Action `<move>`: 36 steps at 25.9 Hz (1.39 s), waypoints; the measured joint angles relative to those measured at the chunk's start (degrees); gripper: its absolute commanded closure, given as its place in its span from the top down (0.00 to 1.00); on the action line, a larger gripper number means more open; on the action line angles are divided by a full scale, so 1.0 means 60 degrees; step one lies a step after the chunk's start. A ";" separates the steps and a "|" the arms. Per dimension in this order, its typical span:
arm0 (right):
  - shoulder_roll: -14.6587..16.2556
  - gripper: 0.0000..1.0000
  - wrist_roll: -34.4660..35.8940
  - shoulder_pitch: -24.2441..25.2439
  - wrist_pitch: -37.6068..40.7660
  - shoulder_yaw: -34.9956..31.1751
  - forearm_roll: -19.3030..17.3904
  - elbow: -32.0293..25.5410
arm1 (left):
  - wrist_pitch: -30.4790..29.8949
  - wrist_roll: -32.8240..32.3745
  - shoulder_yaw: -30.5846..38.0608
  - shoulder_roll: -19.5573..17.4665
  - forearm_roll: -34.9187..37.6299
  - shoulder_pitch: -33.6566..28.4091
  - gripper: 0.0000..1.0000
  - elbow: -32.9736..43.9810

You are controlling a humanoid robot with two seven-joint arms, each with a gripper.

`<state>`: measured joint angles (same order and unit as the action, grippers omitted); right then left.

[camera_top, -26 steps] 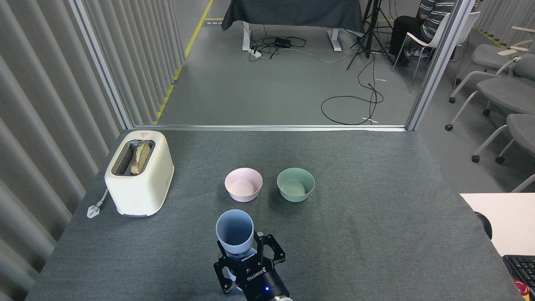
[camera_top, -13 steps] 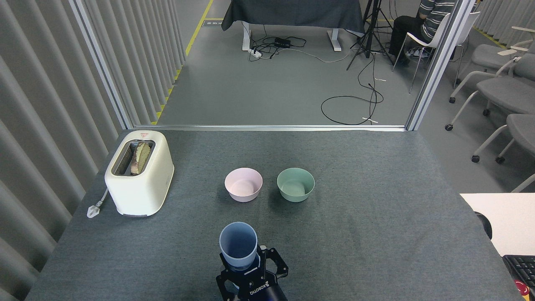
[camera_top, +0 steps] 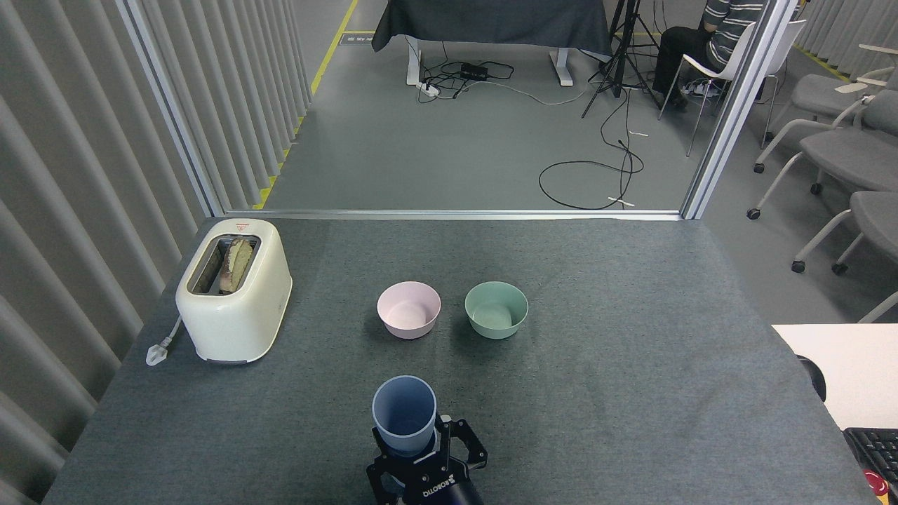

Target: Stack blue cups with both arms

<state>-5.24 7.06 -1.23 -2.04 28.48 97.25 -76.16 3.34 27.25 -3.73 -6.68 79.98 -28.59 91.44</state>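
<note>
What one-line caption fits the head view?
Tool grips upright blue cup near table's front edge, before pink bowl.

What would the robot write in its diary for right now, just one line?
phase: carrying | right gripper: shut on blue cup, upright | left gripper: not in view | second cup: not seen | pink bowl, green bowl: untouched

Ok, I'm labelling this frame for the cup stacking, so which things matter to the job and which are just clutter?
For the job:
blue cup, the only one that shows
gripper, closed around the cup's lower part

Just lying about:
pink bowl
green bowl
toaster
keyboard at the right edge
</note>
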 measured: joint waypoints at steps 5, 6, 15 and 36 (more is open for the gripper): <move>0.0018 1.00 0.0191 0.0137 -0.0023 -0.0001 -0.0105 -0.0027 | -0.0001 0.0000 0.0047 -0.0010 0.0000 -0.0018 1.00 0.0007; 0.0018 1.00 0.0335 0.0152 -0.0024 -0.0001 -0.0162 -0.0056 | -0.0004 0.0000 0.0053 -0.0011 0.0000 -0.0022 1.00 0.0007; 0.0000 1.00 0.1612 0.0141 0.0047 -0.0354 -0.1120 -0.1567 | -0.0013 0.0000 0.0055 -0.0013 0.0000 -0.0024 1.00 -0.0003; 0.1940 1.00 0.3737 0.4792 0.1586 -0.4620 -0.1926 -0.1898 | -0.0158 0.0001 -0.0049 0.0049 0.0015 0.0247 1.00 0.0027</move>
<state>6.41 29.48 27.52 7.48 0.76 85.69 -87.55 2.40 27.25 -4.02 -6.39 80.07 -27.11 91.60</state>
